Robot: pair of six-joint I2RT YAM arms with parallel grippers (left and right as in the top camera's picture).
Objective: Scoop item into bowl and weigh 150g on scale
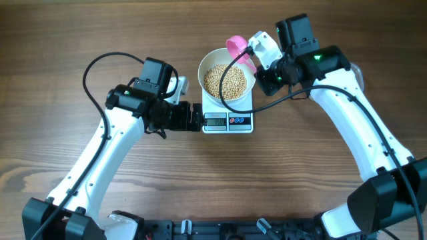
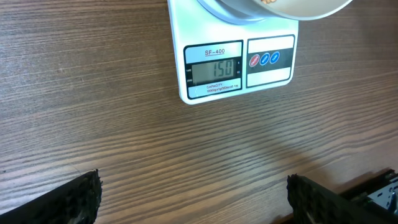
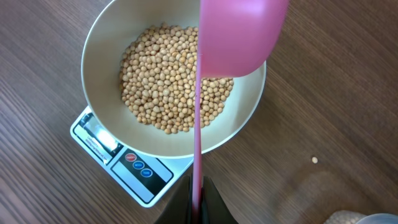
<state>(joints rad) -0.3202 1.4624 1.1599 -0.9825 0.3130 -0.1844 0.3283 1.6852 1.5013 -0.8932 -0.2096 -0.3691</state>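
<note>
At mid-table in the overhead view, the scale (image 1: pixel 227 121) sits on the wooden table (image 1: pixel 67 40) with the white bowl (image 1: pixel 227 59) resting on its platform. The bowl holds a heap of tan beans (image 1: pixel 225 81). The left gripper (image 1: pixel 195 117) hovers above the table just left of the scale, level with its front panel, and its jaws are spread. The right gripper (image 1: pixel 257 51) hangs at the bowl's far-right rim, clenched on a pink scoop (image 1: pixel 235 45) whose head is over the far edge of the bowl.

From the left wrist, the left gripper (image 2: pixel 193 186) shows both dark fingers (image 2: pixel 71 199) at the bottom corners, wide apart, with bare table between them and nothing held. The scale (image 2: pixel 180 43) lies beyond them, and its display (image 2: pixel 214 70) reads 150. Only part of the bowl (image 2: pixel 286 9), with a few beans in it, shows at the top edge.

From the right wrist, the right gripper (image 3: pixel 198 208) is pinched on the thin handle of the scoop (image 3: pixel 239 34). The scoop head is above the right rim of the bowl (image 3: pixel 102 81) and overlaps part of the beans (image 3: pixel 165 81); whether it carries any cannot be told from this side. The scale (image 3: pixel 134 168) shows beneath the bowl's near-left edge. One stray bean (image 3: pixel 314 160) lies on the table to the right, well apart from the bowl.
</note>
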